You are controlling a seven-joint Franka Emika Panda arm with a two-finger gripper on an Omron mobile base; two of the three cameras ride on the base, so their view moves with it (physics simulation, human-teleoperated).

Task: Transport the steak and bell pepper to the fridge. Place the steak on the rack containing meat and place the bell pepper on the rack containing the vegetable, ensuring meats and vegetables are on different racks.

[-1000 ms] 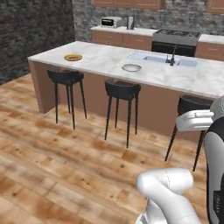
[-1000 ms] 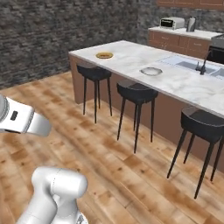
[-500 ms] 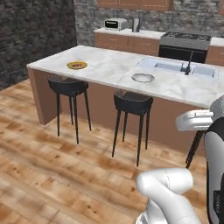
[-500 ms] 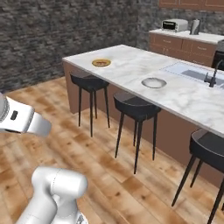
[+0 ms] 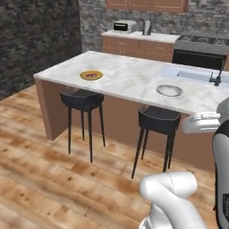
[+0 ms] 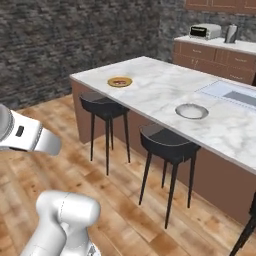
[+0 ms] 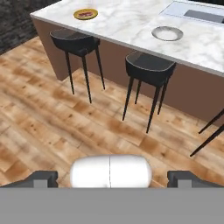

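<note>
Our claw [image 7: 111, 178] stands with its tips wide apart and holds nothing. In the hand view the yellow plate [image 7: 85, 14] lies at 11 o'clock on the island [image 7: 131, 22], with something red on it, probably the steak; we cannot tell for sure. The pepper and fridge we cannot place. A grey bowl [image 7: 167, 33] sits at 1 o'clock near the counter's front edge.

We judge the main risk to be the stools [image 7: 75, 41]: driving straight in, our base could clip their legs, since they stand tucked just under the overhang below the plate. A long reach across the edge could also shove the plate. The wood floor [image 7: 52, 118] from 7 to 9 o'clock gives open room for turning.
</note>
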